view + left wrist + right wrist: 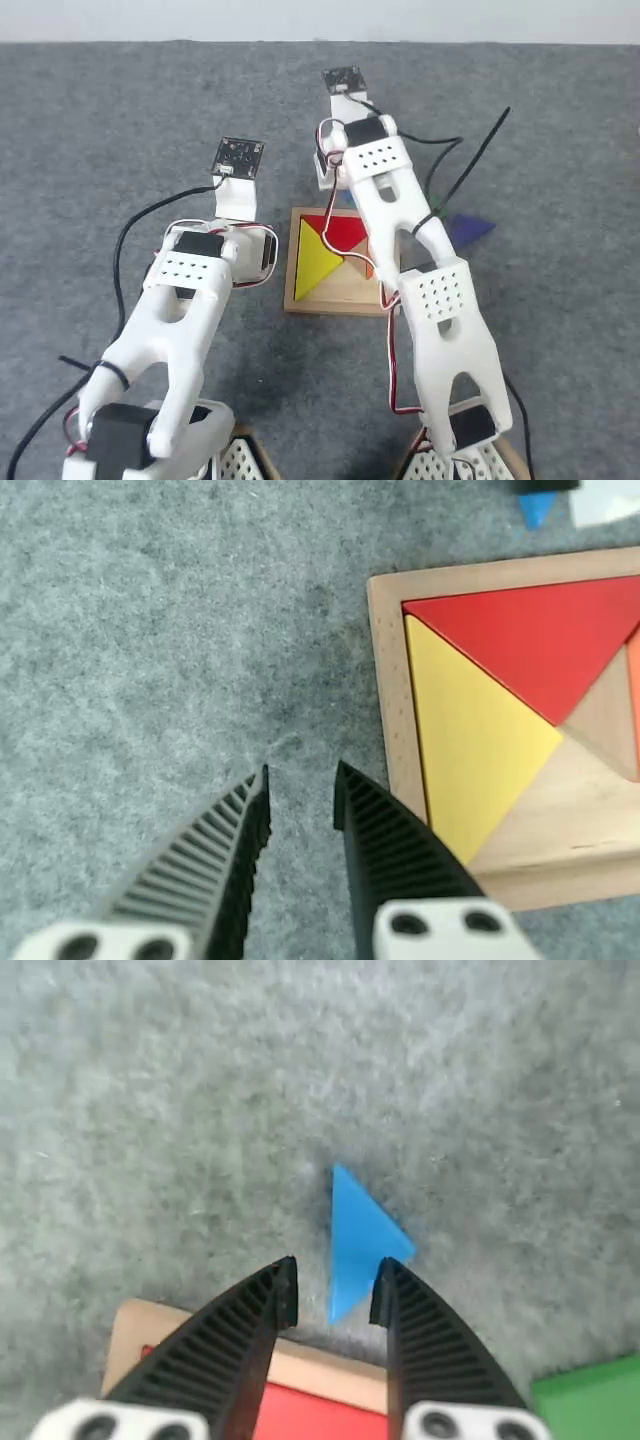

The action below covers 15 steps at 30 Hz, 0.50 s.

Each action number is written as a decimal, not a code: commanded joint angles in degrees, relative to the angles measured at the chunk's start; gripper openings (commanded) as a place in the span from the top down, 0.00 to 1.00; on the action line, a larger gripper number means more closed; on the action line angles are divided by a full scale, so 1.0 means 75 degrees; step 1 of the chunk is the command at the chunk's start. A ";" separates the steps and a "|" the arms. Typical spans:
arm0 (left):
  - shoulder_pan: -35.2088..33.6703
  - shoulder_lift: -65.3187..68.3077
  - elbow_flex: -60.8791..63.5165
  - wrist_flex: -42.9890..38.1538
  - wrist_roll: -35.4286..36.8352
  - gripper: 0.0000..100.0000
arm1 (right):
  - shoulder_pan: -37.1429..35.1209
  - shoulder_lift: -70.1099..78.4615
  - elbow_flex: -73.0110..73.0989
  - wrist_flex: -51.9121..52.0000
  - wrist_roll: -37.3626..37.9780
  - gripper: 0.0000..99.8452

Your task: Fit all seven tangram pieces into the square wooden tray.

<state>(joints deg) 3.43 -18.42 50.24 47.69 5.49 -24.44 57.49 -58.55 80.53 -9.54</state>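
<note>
the step in hand seems to be picking up the blue triangle, which lies on the carpet just beyond the partly filled wooden tray. the right gripper hangs over it, jaws parted and empty, so it likely must lower and close; the left gripper sits released beside the tray

I saw the square wooden tray lying flat, with a red triangle and a yellow triangle seated edge to edge inside and an orange piece against the red. A blue triangle lay loose on the carpet just outside the tray's rim, with a green piece nearby.
</note>
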 commanded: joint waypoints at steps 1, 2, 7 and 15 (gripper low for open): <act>0.0059 -0.0047 -0.0064 -0.0129 0.0000 0.89 | 0.0006 -0.0064 -0.0879 0.0440 -0.0094 0.78; 0.0059 -0.0047 -0.0053 -0.0129 0.0000 0.89 | 0.0006 -0.0053 -0.1008 0.0510 -0.0094 0.75; 0.0059 -0.0047 -0.0053 -0.0129 0.0000 0.89 | -0.0018 -0.0006 -0.1020 0.0416 0.0234 0.70; 0.0059 -0.0047 -0.0053 -0.0129 0.0000 0.89 | -0.0053 0.0733 -0.0867 -0.0404 0.0492 0.70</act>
<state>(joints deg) 3.43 -18.42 50.24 47.69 5.49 -24.62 63.47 -63.74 80.09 -6.81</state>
